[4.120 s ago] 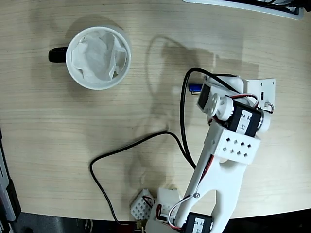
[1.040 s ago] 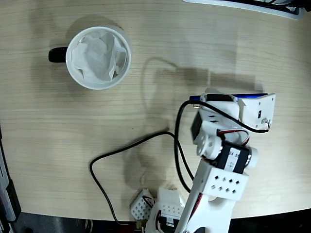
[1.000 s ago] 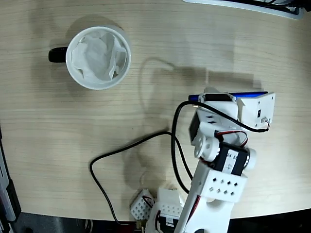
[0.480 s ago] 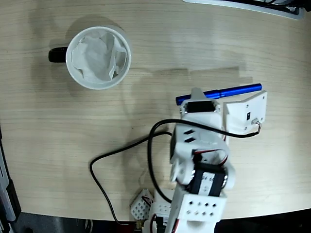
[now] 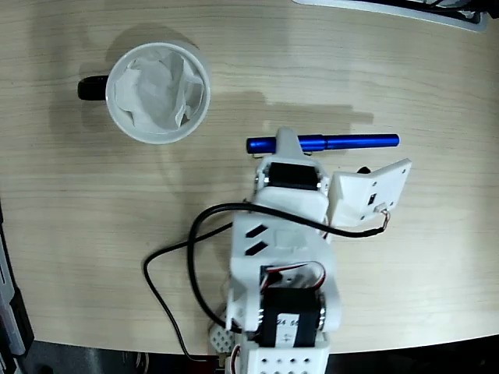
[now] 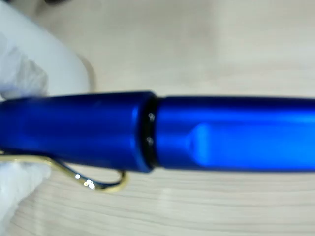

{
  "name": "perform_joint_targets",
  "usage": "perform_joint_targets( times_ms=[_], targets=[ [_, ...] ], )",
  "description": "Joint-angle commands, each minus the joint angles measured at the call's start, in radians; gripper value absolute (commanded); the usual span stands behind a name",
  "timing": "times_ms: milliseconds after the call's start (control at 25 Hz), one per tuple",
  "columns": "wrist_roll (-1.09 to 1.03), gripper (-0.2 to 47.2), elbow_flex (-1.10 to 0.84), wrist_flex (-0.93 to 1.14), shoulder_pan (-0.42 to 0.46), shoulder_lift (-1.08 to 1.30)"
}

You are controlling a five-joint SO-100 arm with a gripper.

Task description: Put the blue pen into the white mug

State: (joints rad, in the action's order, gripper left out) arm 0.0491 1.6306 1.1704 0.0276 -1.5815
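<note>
**Inspector:** The blue pen [image 5: 343, 142] lies level across the fingers [image 5: 286, 144], which are closed on it near its capped end. It sits well right of the white mug [image 5: 158, 92] in the fixed view, over the counter [image 5: 78, 202]. The wrist view shows the pen [image 6: 157, 132] filling the frame, its clip hanging underneath and the counter showing below it.

**Assistant:** What are the risks?

**Inspector:** The grip appears off-centre, with the long end sticking out to the right. That weight may turn the pen in the fingers or slip it loose. A level pen could also bridge the mug's rim instead of dropping in, and the crumpled paper inside may hold it up.

**Assistant:** What has changed?

**Inspector:** Against a second ago, the arm has swung left in the fixed view, bringing the pen closer to the mug and out from behind the arm. The mug has not shifted.
</note>
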Motion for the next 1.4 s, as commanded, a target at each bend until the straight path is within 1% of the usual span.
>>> perform_joint_targets(
  times_ms=[0, 200, 440, 760, 1080, 1240, 1360],
  targets=[
    [0.08, 0.1, -0.112, 0.035, 0.028, -0.057],
    [0.161, 0.1, -0.204, 0.014, 0.035, -0.057],
    [0.249, 0.1, -0.209, -0.149, 0.091, -0.118],
    [0.457, 0.1, -0.201, -0.388, 0.183, -0.199],
    [0.715, 0.1, -0.123, -0.535, 0.322, -0.29],
    [0.87, 0.1, -0.063, -0.581, 0.359, -0.334],
    [0.969, 0.1, 0.037, -0.667, 0.374, -0.414]
  ],
)
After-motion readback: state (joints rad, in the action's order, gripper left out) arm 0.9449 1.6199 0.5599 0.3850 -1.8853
